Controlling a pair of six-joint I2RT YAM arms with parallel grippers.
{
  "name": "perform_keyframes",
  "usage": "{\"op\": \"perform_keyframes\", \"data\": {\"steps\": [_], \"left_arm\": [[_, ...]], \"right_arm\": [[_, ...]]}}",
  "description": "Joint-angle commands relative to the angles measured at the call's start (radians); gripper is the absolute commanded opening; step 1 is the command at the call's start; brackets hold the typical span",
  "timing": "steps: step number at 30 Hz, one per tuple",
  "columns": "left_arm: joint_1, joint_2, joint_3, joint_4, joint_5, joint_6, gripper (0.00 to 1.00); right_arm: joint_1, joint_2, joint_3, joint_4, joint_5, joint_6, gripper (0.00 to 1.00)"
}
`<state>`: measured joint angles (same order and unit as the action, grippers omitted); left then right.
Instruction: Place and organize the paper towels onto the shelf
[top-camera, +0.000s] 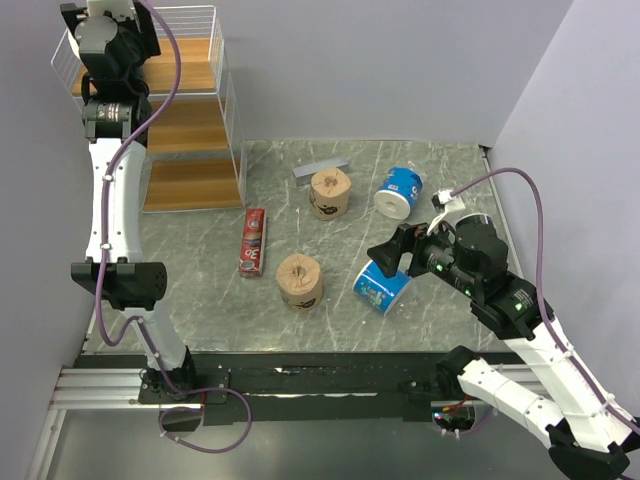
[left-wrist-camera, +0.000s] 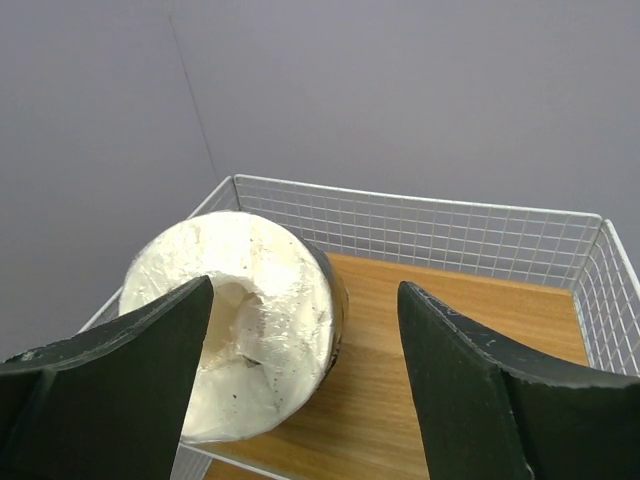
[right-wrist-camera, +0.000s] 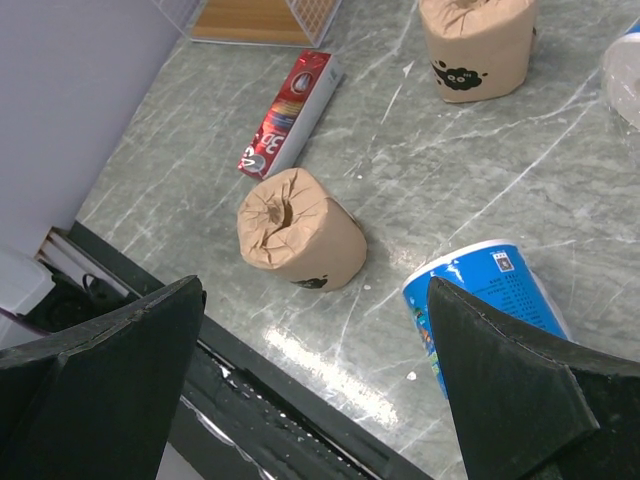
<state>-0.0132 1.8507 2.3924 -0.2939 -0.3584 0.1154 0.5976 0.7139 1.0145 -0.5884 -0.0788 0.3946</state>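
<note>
The white wire shelf (top-camera: 195, 125) stands at the far left. My left arm's wrist (top-camera: 115, 40) reaches over its top board and hides the fingers there. In the left wrist view my left gripper (left-wrist-camera: 305, 290) is open, with a black roll (left-wrist-camera: 250, 310) lying white end toward me on the top board (left-wrist-camera: 450, 330), by the left finger. Two tan rolls (top-camera: 330, 193) (top-camera: 299, 281) and two blue-and-white rolls (top-camera: 400, 191) (top-camera: 382, 285) are on the table. My right gripper (top-camera: 392, 250) is open and empty above the nearer blue roll (right-wrist-camera: 490, 295). The other black roll is out of view.
A flat red box (top-camera: 253, 242) lies between the shelf and the near tan roll (right-wrist-camera: 300, 232). A grey bar (top-camera: 320, 167) lies behind the far tan roll. Grey walls close in the left, back and right. The table's front rail (top-camera: 320, 375) is near my right gripper.
</note>
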Motion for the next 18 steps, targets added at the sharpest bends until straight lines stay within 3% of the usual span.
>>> {"op": "perform_keyframes", "data": {"steps": [1,18], "left_arm": [[0.034,0.027,0.047,0.062,0.036,0.000,0.80],[0.027,-0.129,-0.070,-0.017,0.185,-0.109,0.79]], "right_arm": [[-0.004,0.002,0.050,0.022,0.017,-0.007,0.99],[-0.002,0.055,0.067,0.033,0.028,0.000,0.99]]}}
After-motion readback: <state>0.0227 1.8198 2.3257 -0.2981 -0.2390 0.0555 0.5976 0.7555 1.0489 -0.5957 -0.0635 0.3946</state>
